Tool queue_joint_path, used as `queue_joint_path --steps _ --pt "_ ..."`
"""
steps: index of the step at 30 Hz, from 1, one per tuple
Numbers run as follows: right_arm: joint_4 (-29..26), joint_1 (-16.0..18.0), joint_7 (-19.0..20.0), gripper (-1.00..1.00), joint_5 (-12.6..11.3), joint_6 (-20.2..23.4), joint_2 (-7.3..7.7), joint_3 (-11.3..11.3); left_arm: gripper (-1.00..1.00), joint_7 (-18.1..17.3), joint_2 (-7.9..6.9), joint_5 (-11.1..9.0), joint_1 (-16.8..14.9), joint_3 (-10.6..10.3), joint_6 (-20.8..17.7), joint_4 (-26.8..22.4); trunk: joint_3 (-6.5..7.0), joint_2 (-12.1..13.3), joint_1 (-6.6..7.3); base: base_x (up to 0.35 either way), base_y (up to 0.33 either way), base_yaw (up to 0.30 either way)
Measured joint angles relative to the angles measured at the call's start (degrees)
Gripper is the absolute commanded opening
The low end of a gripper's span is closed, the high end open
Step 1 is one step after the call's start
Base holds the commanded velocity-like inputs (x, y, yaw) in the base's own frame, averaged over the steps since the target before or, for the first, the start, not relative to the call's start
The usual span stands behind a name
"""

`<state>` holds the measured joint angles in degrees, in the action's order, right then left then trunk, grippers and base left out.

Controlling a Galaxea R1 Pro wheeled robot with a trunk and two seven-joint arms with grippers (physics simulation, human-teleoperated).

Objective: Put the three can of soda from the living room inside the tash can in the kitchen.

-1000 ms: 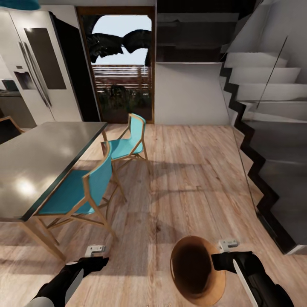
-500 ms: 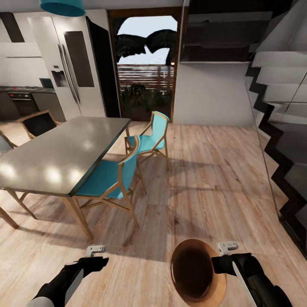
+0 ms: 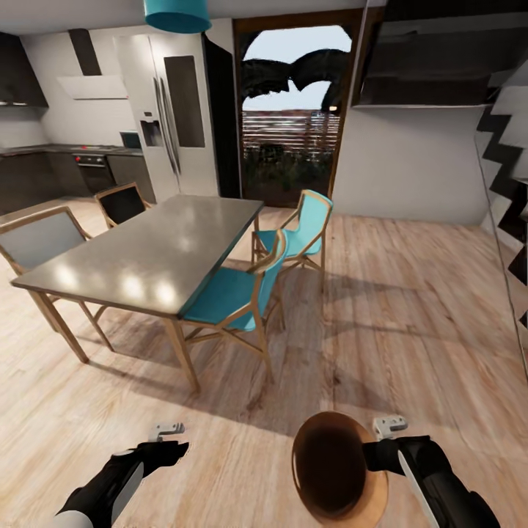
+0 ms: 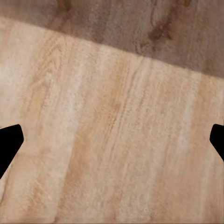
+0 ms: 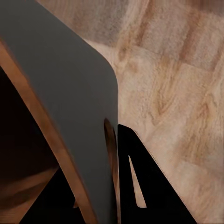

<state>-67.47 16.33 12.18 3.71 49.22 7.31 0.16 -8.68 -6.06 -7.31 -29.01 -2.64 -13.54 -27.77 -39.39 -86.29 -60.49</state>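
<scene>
My right gripper (image 3: 381, 446) is pinching the rim of the bin (image 3: 337, 469). In the right wrist view one dark finger (image 5: 140, 186) lies pressed flat against the bin's outer wall (image 5: 70, 102), with the copper-brown lining showing at the rim beside it (the other finger I take to be inside, but I can't see it). The bin hangs low in front of me above the floor (image 3: 411, 308), its mouth tipped toward the head camera, and I can't make out anything inside its dark hollow.

My left gripper (image 3: 167, 433) is spread wide and carries nothing. Its wrist view gives just two black fingertips (image 4: 9, 144) at the edges and bare planks between.

Farther out stands the kitchen: the table (image 3: 147, 257) ahead to my left, two teal chairs (image 3: 242, 290) on its right side, the fridge (image 3: 172, 125) against the back wall, and a glass door (image 3: 293, 132) beyond.

No cans are visible anywhere, so I judge this a carrying leg: the bin is being moved, not filled. Next I would have to decide where the bin belongs, keep the pinch firm while the base rolls, steer clear of the chair legs, then lower it upright onto open floor before letting go.
</scene>
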Motion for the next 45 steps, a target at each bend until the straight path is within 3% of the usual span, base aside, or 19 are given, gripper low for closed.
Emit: queue_joint_path --steps 6,10,14,18,22,27,29,32,35,36,37,38,40,41,43,45 --pt "0.99 0.00 -0.04 -1.00 0.20 -0.06 -0.08 0.19 1.00 -0.10 0.00 0.01 0.00 0.00 0.05 -0.01 -0.14 0.00 0.00 0.017 0.259 0.238" --pt "1.44 -0.01 -0.02 -1.00 -0.39 -0.02 -0.09 1.58 1.00 -0.25 -0.03 0.00 0.00 0.00 0.06 -0.07 -0.25 0.00 0.00 0.116 0.140 0.238" --pt "1.54 0.00 -0.15 -1.00 0.81 -0.13 -0.09 1.84 1.00 -1.32 -0.02 0.01 0.00 0.00 0.08 -0.11 -0.36 0.00 0.00 0.210 0.094 0.238" --pt "1.60 0.00 -0.06 -1.00 -0.03 -0.05 -0.13 2.01 1.00 -2.03 -0.01 0.01 0.00 0.00 0.09 -0.15 -0.48 0.00 0.00 0.264 0.123 0.238" --pt "1.82 0.00 -0.15 -1.00 0.58 -0.11 -0.40 2.26 1.00 -2.27 -0.01 0.01 0.00 0.00 0.09 -0.11 -0.60 0.00 0.00 0.281 0.132 0.238" --pt "1.90 -0.01 -0.16 -1.00 0.15 -0.07 -0.88 3.94 1.00 -2.31 0.00 0.01 0.00 0.00 0.09 -0.10 -0.76 0.00 0.00 0.287 0.136 0.238" --pt "1.93 -0.01 -0.45 -1.00 1.09 -0.12 -1.92 5.19 1.00 -2.30 0.00 0.01 0.00 0.00 0.09 -0.10 -0.83 0.00 0.00 0.288 0.137 0.238" --pt "1.91 0.00 -2.13 -1.00 -0.87 0.07 -3.57 6.03 1.00 -2.30 0.00 0.01 0.00 0.00 0.09 -0.07 -0.94 0.00 0.00 0.287 0.141 0.238" --pt "1.93 0.03 -7.33 -1.00 1.89 0.02 -7.13 7.88 1.00 -2.32 0.00 0.02 0.00 0.00 0.09 -0.04 -1.05 0.00 0.00 0.273 0.163 0.235" --pt "1.93 0.04 -8.37 -1.00 1.08 0.08 -7.97 8.56 1.00 -2.33 0.00 0.01 0.00 0.00 0.09 -0.05 -1.09 0.00 0.00 0.065 0.257 0.230" --pt "1.94 0.57 -14.98 -1.00 3.67 0.47 -11.10 13.07 1.00 -2.38 0.01 0.01 0.00 0.00 0.09 -0.07 -1.12 0.00 0.00 0.052 0.262 0.230" --pt "1.86 0.72 -15.61 -1.00 2.11 0.55 -11.94 13.52 1.00 -2.38 0.00 0.01 0.01 0.00 0.09 -0.08 -1.15 0.00 0.00 0.041 0.266 0.230" --pt "1.89 1.01 -15.48 -1.00 -3.57 0.35 -12.24 13.98 1.00 -2.40 0.01 0.00 -0.01 0.01 0.10 -0.07 -1.24 0.00 0.00 0.005 0.271 0.229" --pt "1.88 1.29 -15.73 -1.00 -3.42 0.42 -12.42 14.17 1.00 -2.43 -0.01 -0.03 -0.01 0.07 0.10 -0.10 -1.28 0.00 0.00 -0.034 0.275 0.229" --pt "1.92 1.62 -16.39 -1.00 0.66 0.78 -12.70 14.26 1.00 -2.92 -0.05 -0.21 0.01 0.38 0.04 -0.10 -1.36 0.00 0.00 -0.080 0.279 0.227" --pt "1.92 1.71 -16.48 -1.00 0.95 0.83 -12.76 14.25 1.00 -3.68 -0.42 -0.63 0.02 0.65 -0.11 0.00 -1.44 0.00 0.00 -0.095 0.281 0.226"
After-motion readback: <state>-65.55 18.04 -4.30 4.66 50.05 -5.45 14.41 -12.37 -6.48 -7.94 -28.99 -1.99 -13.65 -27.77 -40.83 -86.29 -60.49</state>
